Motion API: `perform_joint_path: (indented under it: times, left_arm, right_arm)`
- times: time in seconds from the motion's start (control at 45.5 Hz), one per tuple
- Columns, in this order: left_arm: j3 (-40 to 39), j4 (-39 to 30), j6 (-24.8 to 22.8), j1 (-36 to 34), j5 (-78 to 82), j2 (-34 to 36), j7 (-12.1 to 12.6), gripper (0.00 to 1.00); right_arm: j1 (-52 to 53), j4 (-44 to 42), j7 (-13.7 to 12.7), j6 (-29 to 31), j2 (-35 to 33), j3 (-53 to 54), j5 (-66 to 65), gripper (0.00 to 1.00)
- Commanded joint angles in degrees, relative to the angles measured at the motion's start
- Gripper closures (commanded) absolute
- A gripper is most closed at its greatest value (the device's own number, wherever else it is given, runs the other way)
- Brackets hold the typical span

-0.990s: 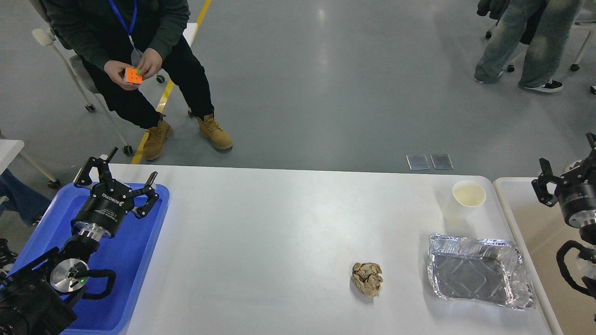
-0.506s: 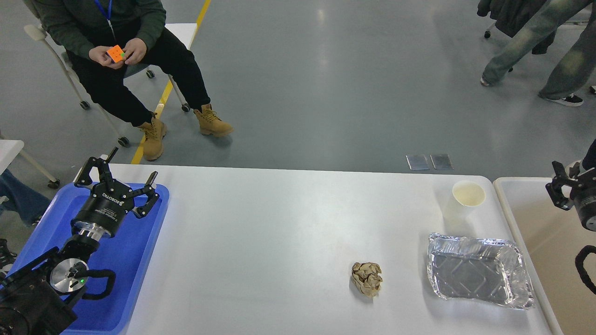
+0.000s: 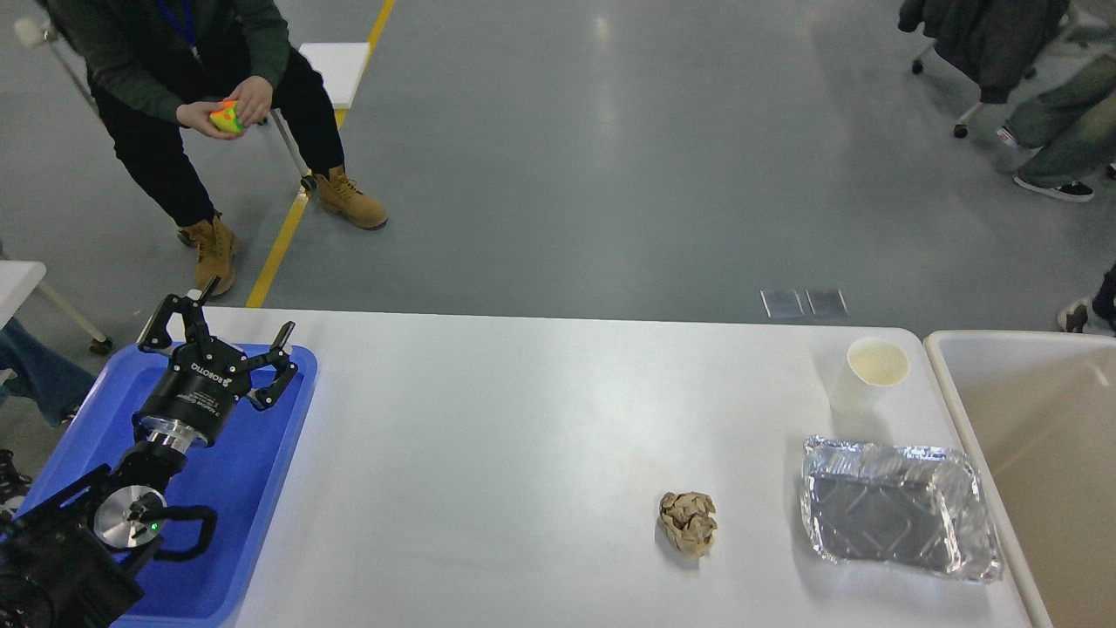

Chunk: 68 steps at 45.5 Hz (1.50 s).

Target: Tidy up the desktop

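- Grey polished floor [image 3: 610,148], one: fills the far half of the view, with a yellow line [image 3: 301,196] running across its left part.
- Desktop [image 3: 523,436], one: white, rounded far corners, spans the near half of the view; broad bare stretch across centre and left, far edge free of items.
- Beige rimmed bin [image 3: 1029,453], one: just beside the desktop's right edge, inside bare.
- Blue tray [image 3: 253,488], one: at the desktop's left edge.
- Seated person [image 3: 174,78], one: beyond the far left corner, tan boots, multicoloured cube in hands.
- Left gripper [image 3: 218,336], one: poised over the blue tray's far end, fingers spread wide, gripping nothing. Right gripper out of view.
- Foil tray [image 3: 898,519], one: crinkled, on the desktop near its right edge, unfilled.
- Paper cup [image 3: 876,366], one: upright, near the far right corner, apart from the foil tray.
- Crumpled brown paper ball [image 3: 689,523], one: left of the foil tray, apart from it.
- Metal floor plates [image 3: 804,303], two: side by side, beyond the far edge.
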Motion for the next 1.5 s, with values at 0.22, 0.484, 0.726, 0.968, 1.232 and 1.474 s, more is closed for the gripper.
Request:
perform_joint_path:
  times: [0.22,0.484,0.726,0.968,1.232,1.474]
  left_arm:
    - [-0.1,0.0,0.0,-0.1,0.0,0.0,0.0,0.01]
    - [-0.1,0.0,0.0,0.0,0.0,0.0,0.0,0.01]
    - [-0.1,0.0,0.0,-0.1,0.0,0.0,0.0,0.01]
    - [0.0,0.0,0.0,0.0,0.0,0.0,0.0,0.01]
    - [-0.1,0.0,0.0,-0.1,0.0,0.0,0.0,0.01]
    - [-0.1,0.0,0.0,0.0,-0.1,0.0,0.0,0.01]
  right_arm:
    - [31.9,5.7,-0.7,0.4,-11.6,-45.1,-7.4,0.0]
    - [48.3,5.5,-0.7,2.8,-9.4,-63.4,-23.1,0.0]
    - [59.8,5.3,-0.7,10.2,-4.1,-74.6,-33.7,0.0]
    - [72.5,5.3,-0.6,10.4,9.0,-95.4,-34.2,0.0]
    - [74.7,5.0,-0.6,10.6,19.8,-101.0,-34.4,0.0]
    - [77.6,5.4,-0.4,12.4,27.3,-105.6,-34.4,0.0]
